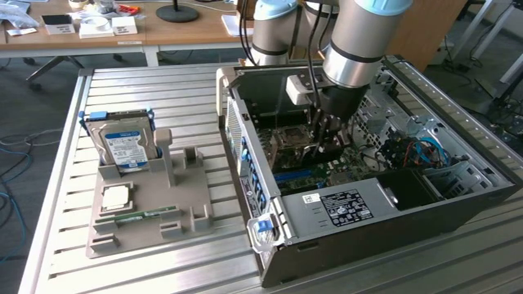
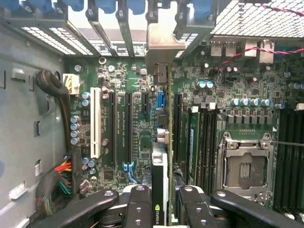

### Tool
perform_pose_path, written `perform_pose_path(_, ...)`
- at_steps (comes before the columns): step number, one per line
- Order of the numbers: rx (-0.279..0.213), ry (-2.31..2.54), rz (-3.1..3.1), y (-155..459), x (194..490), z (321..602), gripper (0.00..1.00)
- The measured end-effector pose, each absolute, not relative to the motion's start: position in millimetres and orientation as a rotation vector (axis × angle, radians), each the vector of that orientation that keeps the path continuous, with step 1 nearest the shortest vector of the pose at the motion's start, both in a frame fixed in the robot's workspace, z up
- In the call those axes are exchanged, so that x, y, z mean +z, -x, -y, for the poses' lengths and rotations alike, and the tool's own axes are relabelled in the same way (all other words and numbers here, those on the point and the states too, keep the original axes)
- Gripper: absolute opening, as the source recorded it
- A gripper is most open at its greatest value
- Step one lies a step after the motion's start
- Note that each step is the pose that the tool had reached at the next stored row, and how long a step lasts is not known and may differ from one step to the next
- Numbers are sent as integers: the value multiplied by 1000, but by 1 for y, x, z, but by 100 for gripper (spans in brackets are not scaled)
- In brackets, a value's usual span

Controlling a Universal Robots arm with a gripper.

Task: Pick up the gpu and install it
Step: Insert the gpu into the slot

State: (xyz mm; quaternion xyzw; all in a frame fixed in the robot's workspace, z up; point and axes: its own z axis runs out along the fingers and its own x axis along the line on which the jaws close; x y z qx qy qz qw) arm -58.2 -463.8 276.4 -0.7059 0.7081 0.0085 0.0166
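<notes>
Arm (image 1: 359, 43) reaching steeply down, wrist vertical. Gripper (image 2: 168, 202) pointing straight down, black fingers (image 2: 137, 204) closed on the gpu (image 2: 164, 156), card held edge-on between the pads.

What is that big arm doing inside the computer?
The robot arm has reached down into the open computer case, and its claw is shut on the gpu, a thin card held edge-on above the motherboard and its slots. The card's metal bracket points toward the rear slot openings. A hard drive sits in a grey holder on the table beside the case.
</notes>
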Motion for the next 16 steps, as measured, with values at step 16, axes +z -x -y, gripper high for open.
perform_pose_path(16, 26, 2194, -2201, 68, 268, 463, 27)
